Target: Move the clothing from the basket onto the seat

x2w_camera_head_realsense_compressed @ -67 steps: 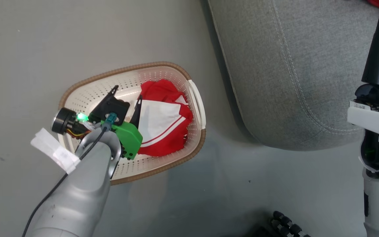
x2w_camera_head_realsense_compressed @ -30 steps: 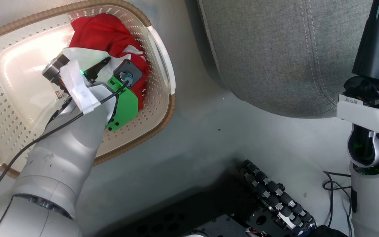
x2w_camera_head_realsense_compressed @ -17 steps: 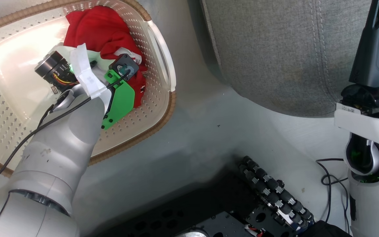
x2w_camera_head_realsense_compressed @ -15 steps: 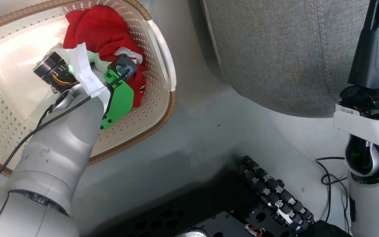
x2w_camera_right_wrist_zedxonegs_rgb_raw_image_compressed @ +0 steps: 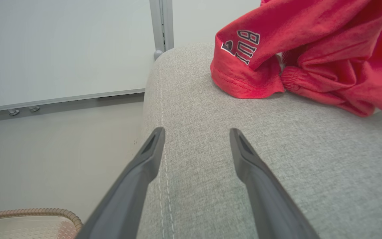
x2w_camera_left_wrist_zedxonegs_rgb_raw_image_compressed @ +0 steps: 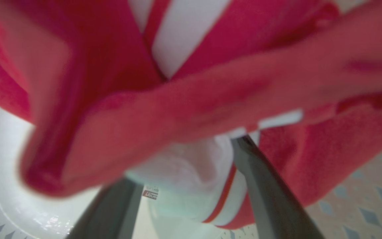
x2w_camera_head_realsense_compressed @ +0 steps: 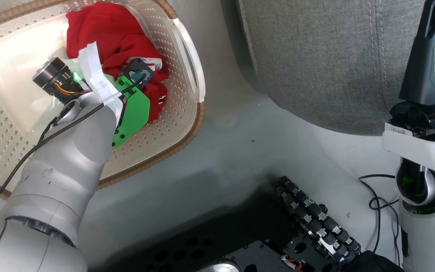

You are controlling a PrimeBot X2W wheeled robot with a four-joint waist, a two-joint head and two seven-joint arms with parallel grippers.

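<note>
- The basket stands on the floor at the head view's upper left. The frame cuts off its far and left sides.
- The left tool is down inside the basket. From the head its fingers are hidden under a green housing.
- The left wrist view is close and blurred. The two fingers stand wide apart with white-and-red cloth bulging between them, one tip buried under a red fold, nothing pinched.
- The clothing lies bunched against the basket's right wall, under and around that tool.
- The seat, just beside the basket, runs off the top edge.
- A red garment lies on the seat, its lettering partly folded away.
- The right tool hovers over the seat, short of that garment, fingers spread and empty.
</note>
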